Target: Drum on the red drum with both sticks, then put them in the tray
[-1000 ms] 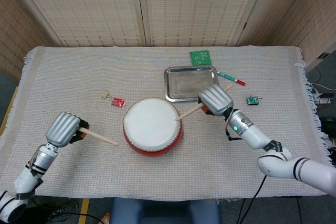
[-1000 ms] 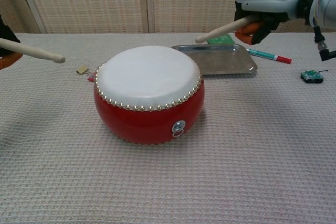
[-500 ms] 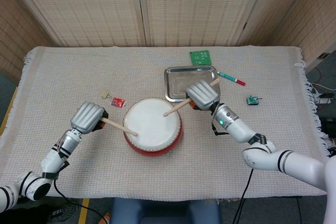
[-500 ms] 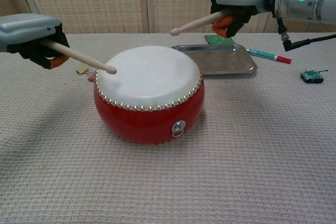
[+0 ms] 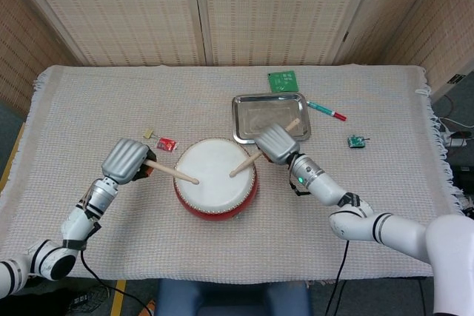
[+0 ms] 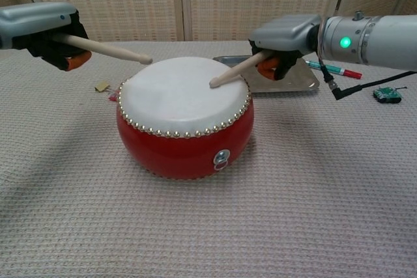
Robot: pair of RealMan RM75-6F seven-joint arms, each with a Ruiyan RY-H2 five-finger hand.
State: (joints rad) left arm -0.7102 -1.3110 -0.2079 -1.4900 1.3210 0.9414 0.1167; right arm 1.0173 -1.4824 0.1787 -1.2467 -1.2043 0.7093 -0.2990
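My left hand [image 5: 127,160] gripped the left stick [image 6: 107,49], its tip raised just above the left part of the red drum [image 6: 186,144]. My right hand [image 5: 276,143] gripped the right stick [image 6: 233,71], its tip touching the white drumhead right of centre. The drum stood mid-surface, near side. The tray [image 5: 252,118] lay just beyond the drum, far right, partly under my right hand. Bare cloth [image 5: 89,101] spread left and near of the drum.

The drum [image 6: 185,116] has a red body, a white skin and a row of silvery studs. Both drumsticks [image 6: 103,48] are pale wood, and the woven tablecloth [image 5: 96,109] is beige.
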